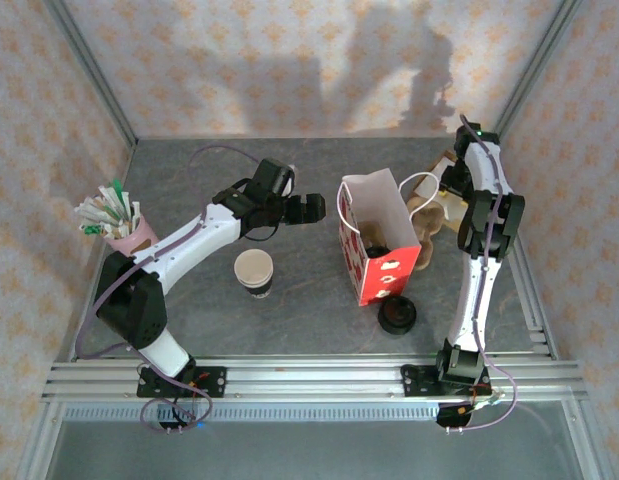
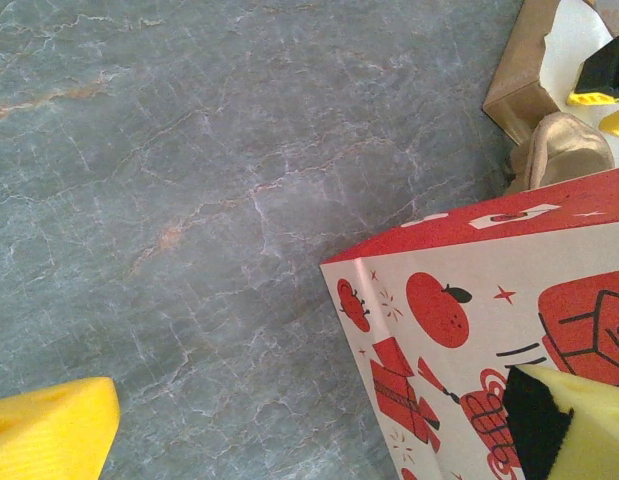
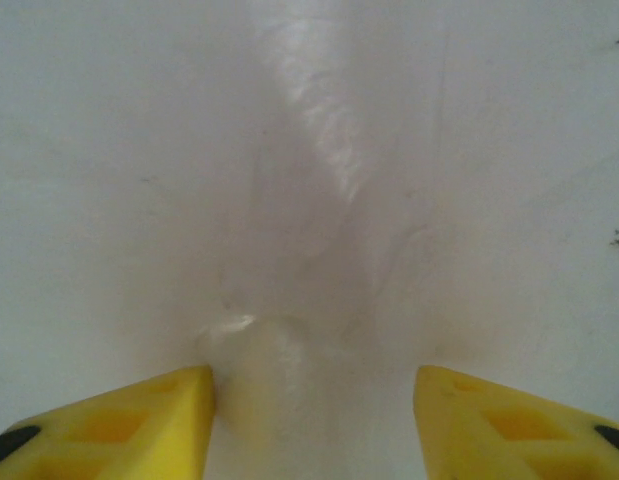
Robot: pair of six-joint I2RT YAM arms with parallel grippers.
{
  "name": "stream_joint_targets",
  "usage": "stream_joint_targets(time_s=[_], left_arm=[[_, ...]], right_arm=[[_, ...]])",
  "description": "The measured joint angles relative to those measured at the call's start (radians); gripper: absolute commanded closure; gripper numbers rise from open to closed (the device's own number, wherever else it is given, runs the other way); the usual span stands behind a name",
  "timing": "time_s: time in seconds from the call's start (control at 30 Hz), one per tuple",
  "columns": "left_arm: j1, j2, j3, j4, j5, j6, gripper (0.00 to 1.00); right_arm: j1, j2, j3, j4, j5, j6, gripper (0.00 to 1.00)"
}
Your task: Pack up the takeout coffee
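Note:
A red-and-white paper bag (image 1: 381, 262) stands open in the middle of the table, and its printed wall (image 2: 489, 330) is close in the left wrist view. Down inside it I see a dark round shape (image 1: 376, 249), which looks like the black lid of the takeout coffee. My left gripper (image 1: 311, 208) hangs open just left of the bag, by its corner (image 2: 309, 435), holding nothing. My right gripper (image 1: 445, 192) is behind the bag's right side. In the right wrist view its jaws (image 3: 314, 425) stand apart against a white surface.
A lidless black cup (image 1: 254, 271) stands left of the bag. A stack of black lids (image 1: 397, 315) lies at the bag's front. A pink cup of sachets and sticks (image 1: 124, 228) stands at the far left. A brown moulded-pulp cup carrier lies behind the bag on the right.

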Motion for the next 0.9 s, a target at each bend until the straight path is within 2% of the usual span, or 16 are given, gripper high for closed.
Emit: stream_joint_targets(time_s=[0.1, 0.27, 0.43, 0.63, 0.9], left_arm=[[0.000, 0.000, 0.000, 0.000, 0.000, 0.000, 0.00], [0.000, 0.000, 0.000, 0.000, 0.000, 0.000, 0.00], [0.000, 0.000, 0.000, 0.000, 0.000, 0.000, 0.00], [0.000, 0.000, 0.000, 0.000, 0.000, 0.000, 0.00], [0.000, 0.000, 0.000, 0.000, 0.000, 0.000, 0.00]], right_arm=[[-0.008, 0.000, -0.006, 0.008, -0.018, 0.000, 0.42], [-0.011, 0.000, -0.006, 0.027, -0.054, 0.008, 0.67], [-0.011, 0.000, -0.006, 0.037, -0.068, 0.008, 0.73], [-0.011, -0.004, -0.006, 0.040, -0.070, 0.010, 0.91], [-0.011, -0.083, -0.021, 0.047, -0.071, 0.012, 0.94]])
